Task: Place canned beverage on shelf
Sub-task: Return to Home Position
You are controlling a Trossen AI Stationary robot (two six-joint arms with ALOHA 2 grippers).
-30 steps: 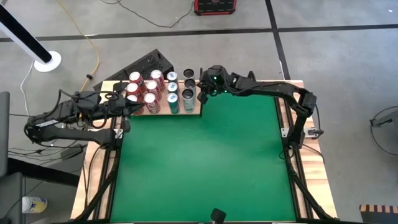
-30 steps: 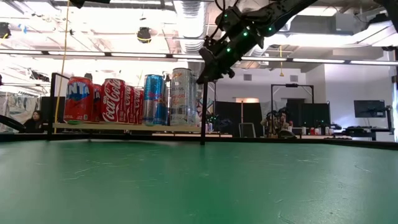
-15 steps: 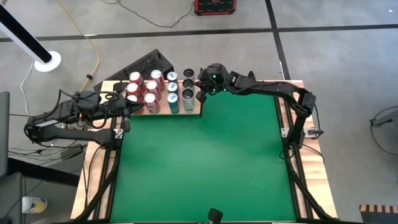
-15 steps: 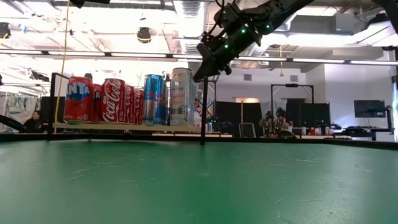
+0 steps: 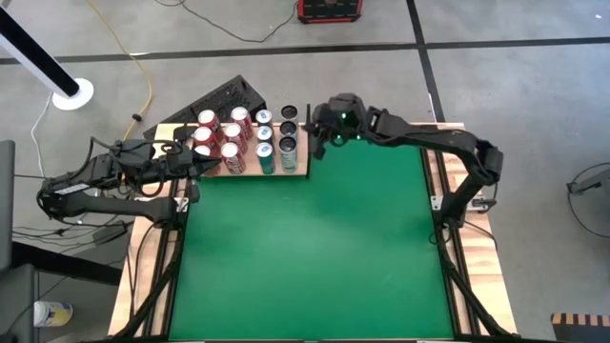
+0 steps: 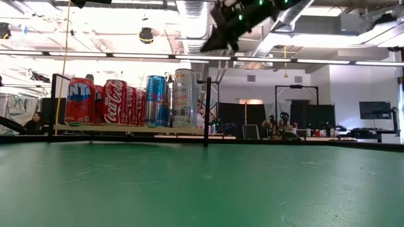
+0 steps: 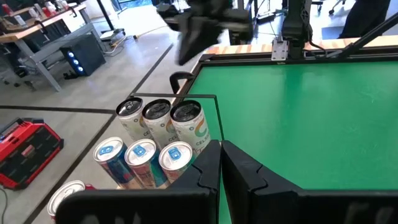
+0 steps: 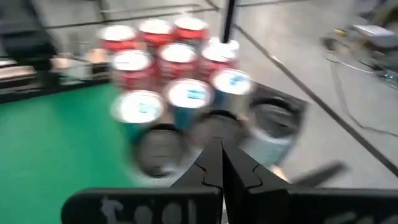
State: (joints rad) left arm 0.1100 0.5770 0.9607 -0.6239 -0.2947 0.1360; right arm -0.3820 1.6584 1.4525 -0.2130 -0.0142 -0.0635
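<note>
High view: cans (image 5: 246, 141) all on shelf (image 5: 301, 171); right hand (image 5: 319, 145) closed, empty.
Cans stand upright in rows, shelf at tabletop (image 5: 305, 257) far-left corner. Right hand hangs just right of shelf, above can tops per low view. Left hand (image 5: 212, 164) waits at shelf's left edge, fingers together, holding nothing. Likely exit: up, away from cans.

Cans (image 5: 243, 143) on shelf (image 5: 301, 172), table's (image 5: 305, 248) far-left corner — right gripper (image 5: 319, 145) beside shelf's right edge, left gripper (image 5: 212, 164) at left edge.
</note>
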